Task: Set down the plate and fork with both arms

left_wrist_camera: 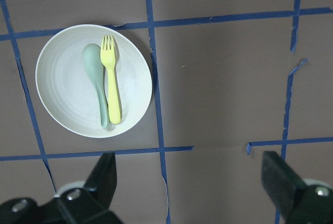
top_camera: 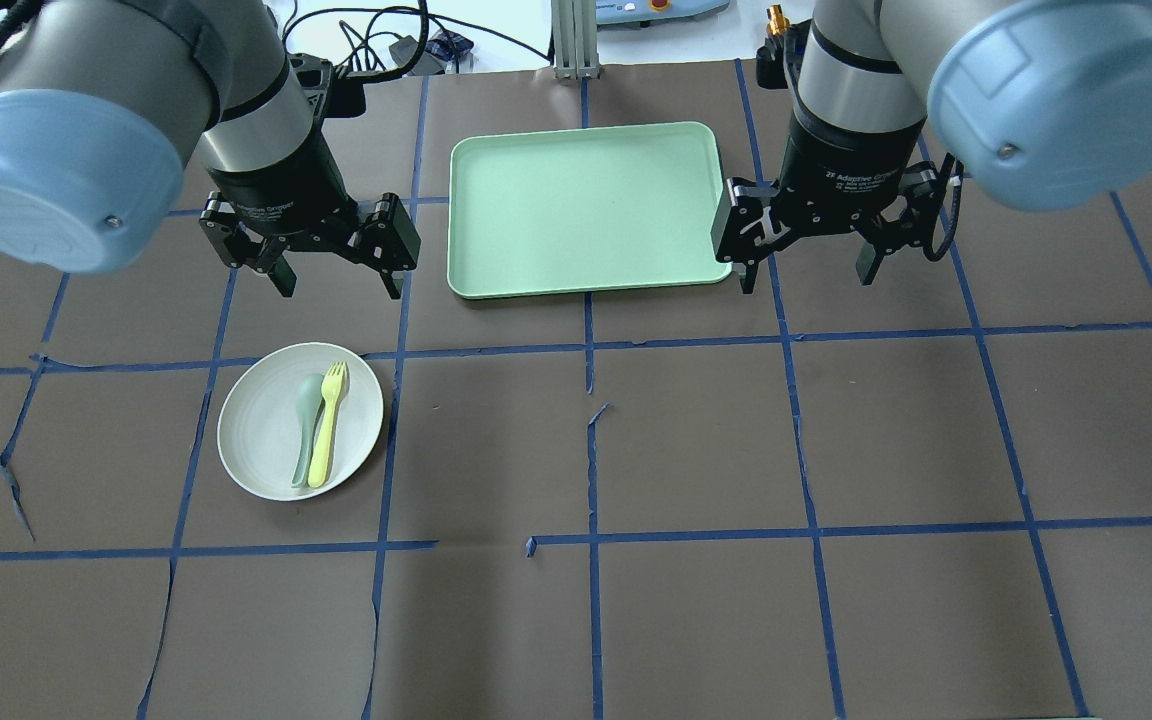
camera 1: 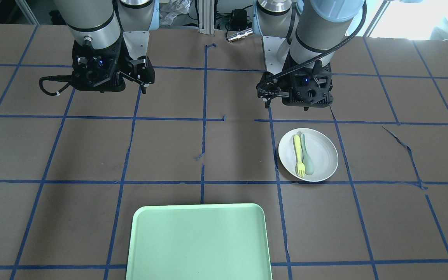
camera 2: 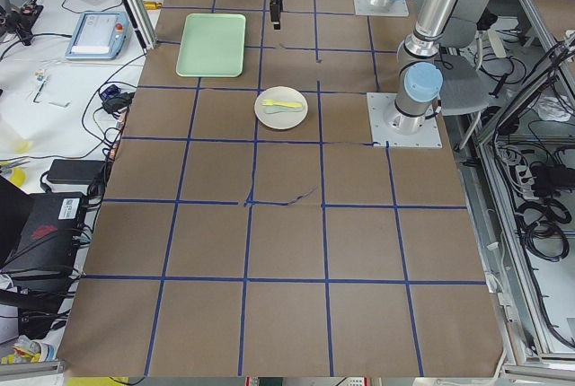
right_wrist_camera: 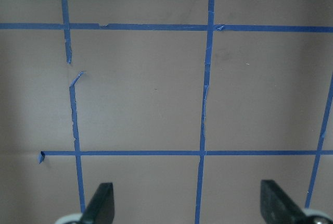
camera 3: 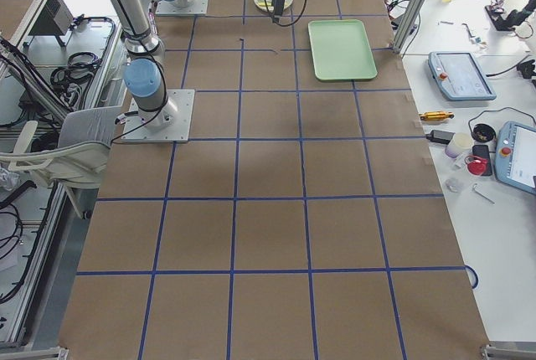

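Overhead view, 12 o'clock = away from robot. Left pincer (top_camera: 341, 290) hangs over the worktop (top_camera: 696, 450), jaws wide. Plate (top_camera: 256, 440) lies toward its 6–7 o'clock, with room all round the rim. On the plate, fork (top_camera: 326, 425) has spoon (top_camera: 304, 430) hard against its 9 o'clock side; its 3 o'clock side is free. Tray (top_camera: 581, 210) fills the gap between pincers, its corner just beside right pincer (top_camera: 805, 284), jaws wide.

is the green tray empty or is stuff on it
Empty. The tray shows only bare green surface; the plate sits on the table apart from it, holding the fork and spoon.
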You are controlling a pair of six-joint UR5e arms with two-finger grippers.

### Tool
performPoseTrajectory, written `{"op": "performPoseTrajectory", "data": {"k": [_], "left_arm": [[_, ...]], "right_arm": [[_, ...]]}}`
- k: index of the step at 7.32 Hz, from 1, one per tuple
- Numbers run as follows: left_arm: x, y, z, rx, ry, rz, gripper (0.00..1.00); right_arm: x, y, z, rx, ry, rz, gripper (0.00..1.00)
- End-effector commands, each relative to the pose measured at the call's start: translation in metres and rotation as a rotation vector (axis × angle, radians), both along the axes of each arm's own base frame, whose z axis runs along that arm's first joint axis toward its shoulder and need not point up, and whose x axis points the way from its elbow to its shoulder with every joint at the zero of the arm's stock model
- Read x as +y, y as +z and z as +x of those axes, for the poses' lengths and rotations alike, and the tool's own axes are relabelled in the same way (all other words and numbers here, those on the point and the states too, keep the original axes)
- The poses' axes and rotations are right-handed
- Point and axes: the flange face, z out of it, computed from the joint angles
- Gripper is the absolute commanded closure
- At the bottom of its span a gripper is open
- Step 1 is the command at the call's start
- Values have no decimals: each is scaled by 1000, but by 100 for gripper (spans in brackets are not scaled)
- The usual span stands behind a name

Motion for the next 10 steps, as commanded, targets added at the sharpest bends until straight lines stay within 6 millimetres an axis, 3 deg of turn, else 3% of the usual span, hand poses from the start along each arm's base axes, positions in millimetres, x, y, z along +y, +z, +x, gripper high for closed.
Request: {"op": "performPoseTrajectory", "data": {"k": [1,5,7,9,10], "left_arm": [[0,0,0,-2,1,0,0],[2,3,0,0,2,-5,0],[0,-2,0,-2,1,4,0],[10,-15,0,-14,-4,32,0],[12,-16,1,-19,-4,34,0]], "right_arm": [[-1,-2,0,0,-5,3,0],[-2,-1,1,-1,-13,2,0],[1,-3,12,-1,7,2,0],[7,14,13,-4,-62,-34,0],[9,14,24,-3,-38,-34,0]]}}
